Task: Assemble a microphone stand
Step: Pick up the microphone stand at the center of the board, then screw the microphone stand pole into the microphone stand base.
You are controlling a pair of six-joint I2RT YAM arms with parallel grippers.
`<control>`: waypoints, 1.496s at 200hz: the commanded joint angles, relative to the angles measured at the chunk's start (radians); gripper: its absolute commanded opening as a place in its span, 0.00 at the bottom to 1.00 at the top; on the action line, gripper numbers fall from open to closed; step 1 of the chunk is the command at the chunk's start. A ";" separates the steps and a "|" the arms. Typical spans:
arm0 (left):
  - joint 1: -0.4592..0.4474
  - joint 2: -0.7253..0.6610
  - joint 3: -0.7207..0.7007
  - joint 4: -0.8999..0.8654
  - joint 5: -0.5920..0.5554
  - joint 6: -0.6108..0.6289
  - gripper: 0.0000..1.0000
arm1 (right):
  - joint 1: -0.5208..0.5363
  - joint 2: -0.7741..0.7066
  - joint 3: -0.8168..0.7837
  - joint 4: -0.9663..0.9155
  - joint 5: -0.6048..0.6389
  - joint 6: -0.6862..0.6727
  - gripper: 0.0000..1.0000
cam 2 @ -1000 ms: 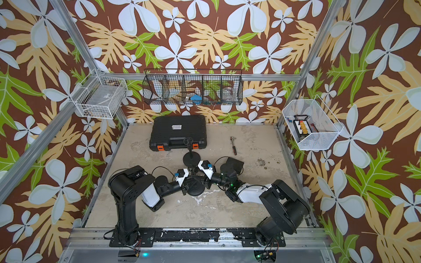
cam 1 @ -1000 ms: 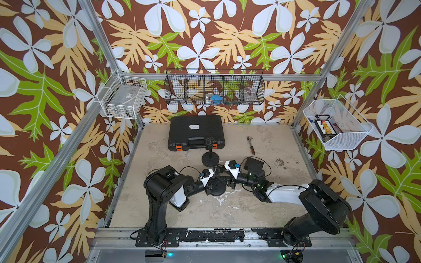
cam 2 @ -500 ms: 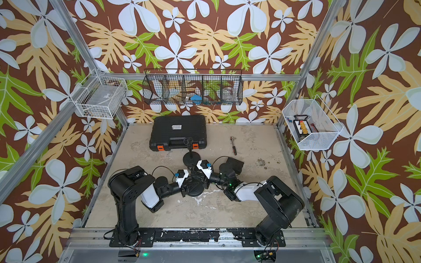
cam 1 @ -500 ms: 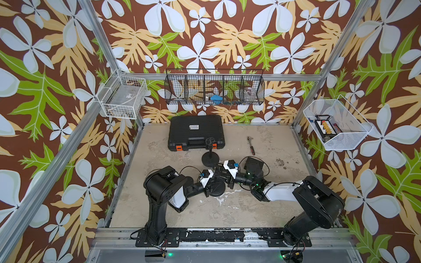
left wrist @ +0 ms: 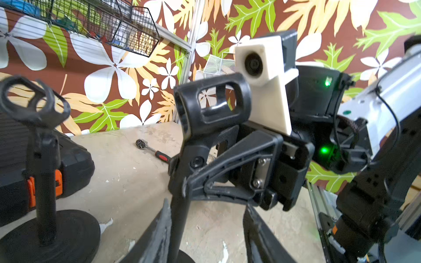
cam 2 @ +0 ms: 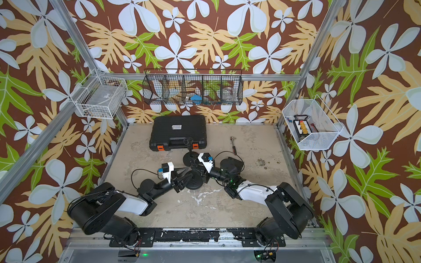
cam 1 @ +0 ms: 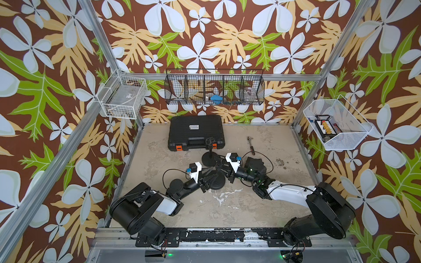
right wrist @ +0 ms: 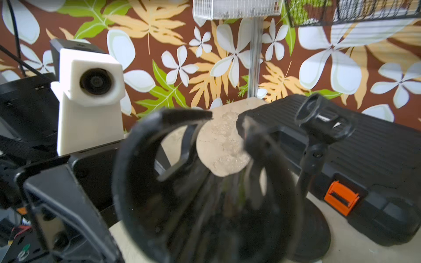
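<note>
Left gripper has slackened and eased toward a top view's left (fingers now apart, flanking the pole). Right gripper, the nearer arm, is clenched on the mic clip atop that upright pole, above the round base at centre. Both wrist views show that grip; top views bury it.

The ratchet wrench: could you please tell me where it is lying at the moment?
In both top views the ratchet wrench lies on the table, right of the black case and just beyond the right arm.
</note>
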 commanded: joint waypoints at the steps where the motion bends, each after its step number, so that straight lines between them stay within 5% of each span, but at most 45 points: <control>1: 0.003 -0.100 0.071 -0.313 -0.045 -0.114 0.49 | 0.000 -0.039 0.036 -0.018 0.054 0.026 0.00; 32: 0.014 -0.214 0.183 -0.666 -0.092 -0.228 0.55 | -0.002 -0.122 0.072 -0.127 0.108 0.006 0.00; 83: 0.121 -0.290 0.211 -0.897 0.004 -0.543 0.55 | -0.002 -0.199 0.193 -0.375 0.127 -0.079 0.00; 122: 0.160 -0.384 0.232 -1.078 0.062 -0.593 0.60 | -0.008 -0.245 0.271 -0.473 0.122 -0.089 0.00; 167: 0.167 -0.406 0.224 -1.078 0.197 -0.742 0.64 | -0.008 -0.274 0.307 -0.471 0.087 -0.063 0.00; 216: 0.167 -0.420 0.148 -0.800 0.281 -0.900 0.65 | -0.008 -0.289 0.325 -0.437 0.018 -0.004 0.00; 299: 0.167 -0.415 0.143 -0.758 0.312 -0.950 0.58 | -0.005 -0.300 0.291 -0.352 -0.080 0.039 0.00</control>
